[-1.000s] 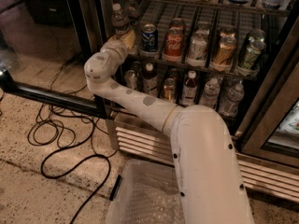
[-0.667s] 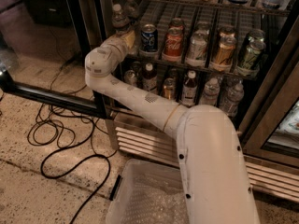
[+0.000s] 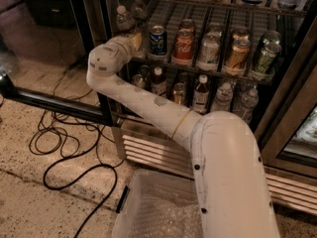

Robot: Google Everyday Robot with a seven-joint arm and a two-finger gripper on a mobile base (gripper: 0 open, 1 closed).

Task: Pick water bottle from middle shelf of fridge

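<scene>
The water bottle (image 3: pixel 123 18), clear with a white cap, stands at the left end of the middle shelf (image 3: pixel 218 74), a dark wire rack in the open fridge (image 3: pixel 290 100). My gripper (image 3: pixel 133 39) is inside the fridge at that left end, just below and right of the bottle, at its base. The white arm (image 3: pixel 148 105) bends at its elbow joint (image 3: pixel 104 61) and partly hides the gripper. Whether the gripper touches the bottle is hidden.
Soda cans (image 3: pixel 184 46) stand in rows on the middle shelf to the right. Dark-liquid bottles (image 3: pixel 200 92) and small clear bottles (image 3: pixel 246 100) fill the lower shelf. The open door's black frame (image 3: pixel 49 103) and black cables (image 3: pixel 64 148) lie left. A clear bin (image 3: pixel 153 207) sits below.
The elbow joint has risen a little and the gripper has edged up and left toward the bottle. The bottle has shifted slightly left; the cans have not moved.
</scene>
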